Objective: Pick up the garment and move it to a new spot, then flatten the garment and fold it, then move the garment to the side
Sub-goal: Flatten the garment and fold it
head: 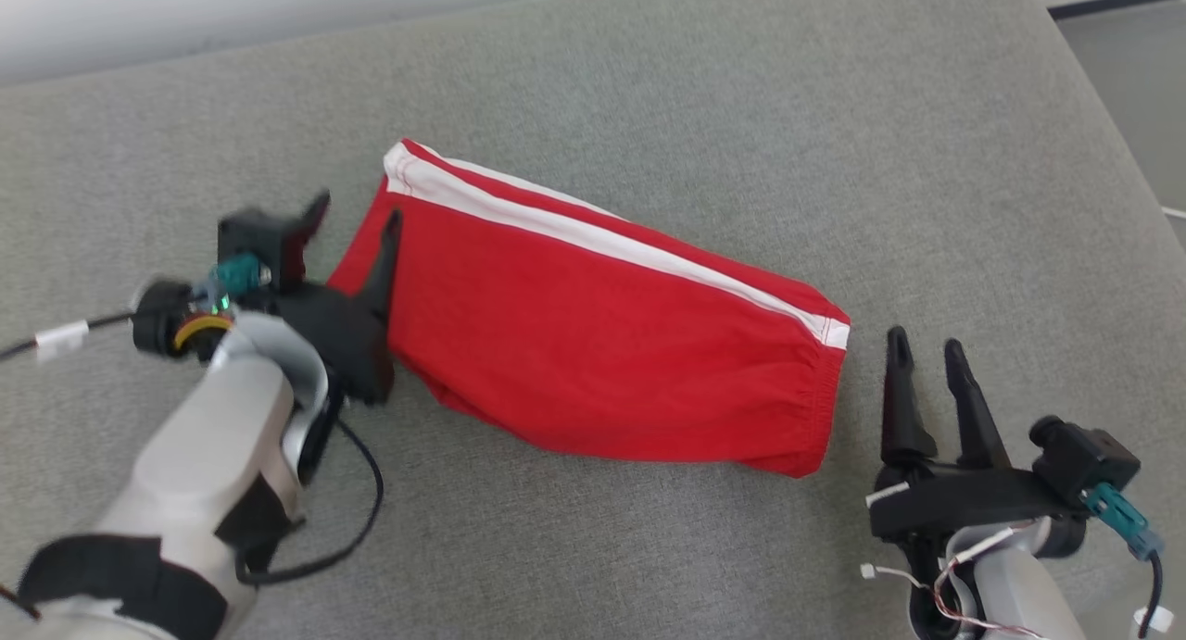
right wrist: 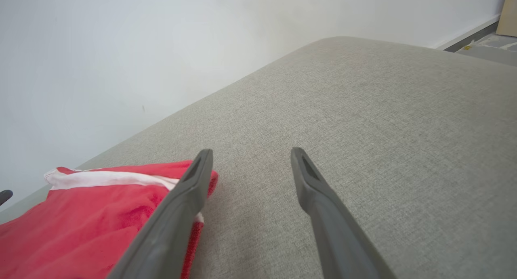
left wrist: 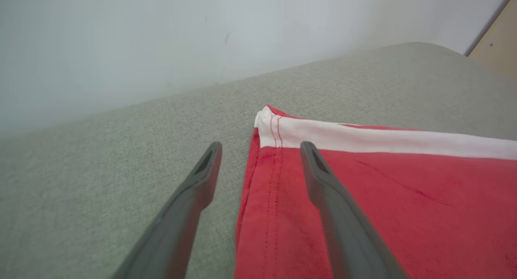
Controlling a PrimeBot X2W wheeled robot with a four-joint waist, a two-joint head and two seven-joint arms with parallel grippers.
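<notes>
The garment [head: 593, 339] is a pair of red shorts with a white side stripe, folded into a long slab that lies slantwise on the grey cushion [head: 741, 112]. My left gripper [head: 357, 216] is open at the garment's left hem, one finger over the red cloth and the other over the cushion; the left wrist view shows that hem [left wrist: 270, 178] between the spread fingers [left wrist: 323, 182]. My right gripper [head: 927, 348] is open just right of the waistband end, holding nothing. In the right wrist view the garment [right wrist: 89, 214] sits left of my fingers [right wrist: 190, 190].
A pale wall [head: 232, 10] runs along the cushion's far edge. The cushion's right edge drops to a grey floor [head: 1130, 56]. Loose black cable [head: 361, 510] hangs from my left forearm.
</notes>
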